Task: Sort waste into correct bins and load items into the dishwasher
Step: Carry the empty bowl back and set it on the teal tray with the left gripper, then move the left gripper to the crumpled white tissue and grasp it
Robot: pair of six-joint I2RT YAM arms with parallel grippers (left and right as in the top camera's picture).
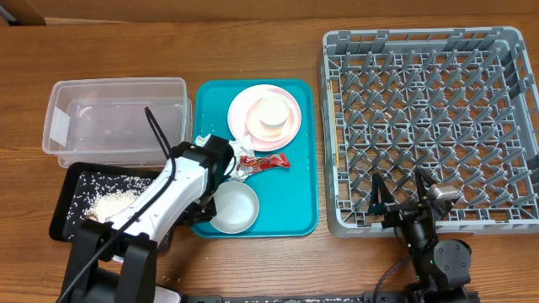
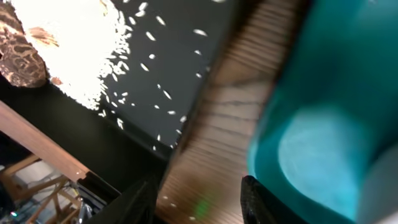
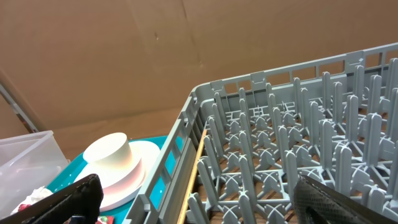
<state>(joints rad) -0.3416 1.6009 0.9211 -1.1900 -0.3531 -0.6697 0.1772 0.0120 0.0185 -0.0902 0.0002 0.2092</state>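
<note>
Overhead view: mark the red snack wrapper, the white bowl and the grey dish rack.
red snack wrapper [image 1: 264,162], overhead view, middle of the shiny red strip.
white bowl [image 1: 236,207], overhead view, bare inside of the bowl.
grey dish rack [image 1: 421,37], overhead view, its far rim.

One each of dish rack [image 1: 328,101], teal tray [image 1: 295,198], clear tub [image 1: 118,85], black tray [image 1: 71,187], plate [image 1: 242,114], cup [image 1: 275,113], bowl [image 1: 235,207], red wrapper [image 1: 266,162] and napkin [image 1: 205,141]
</note>
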